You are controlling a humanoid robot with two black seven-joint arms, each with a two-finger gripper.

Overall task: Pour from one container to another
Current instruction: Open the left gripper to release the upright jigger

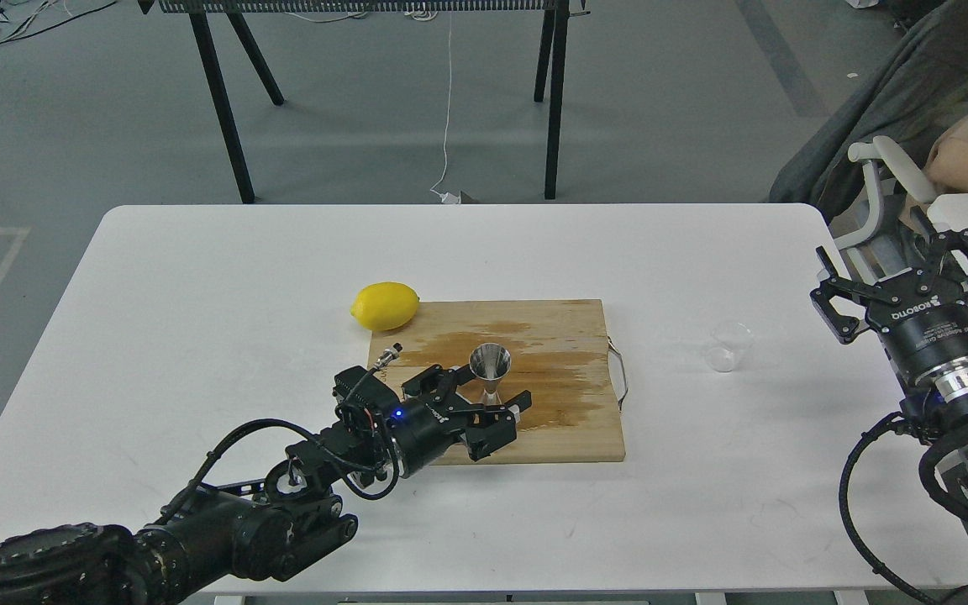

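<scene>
The steel hourglass jigger stands upright on the wooden cutting board. My left gripper reaches in from the lower left, open, its two fingers spread on either side of the jigger's lower cone without closing on it. The small clear plastic cup stands upright on the white table, to the right of the board. My right gripper hovers open at the table's right edge, to the right of the cup and apart from it, holding nothing.
A yellow lemon lies at the board's far left corner. The board shows a dark wet stain and has a metal handle on its right side. A black-legged stand is beyond the table, a person's chair at far right.
</scene>
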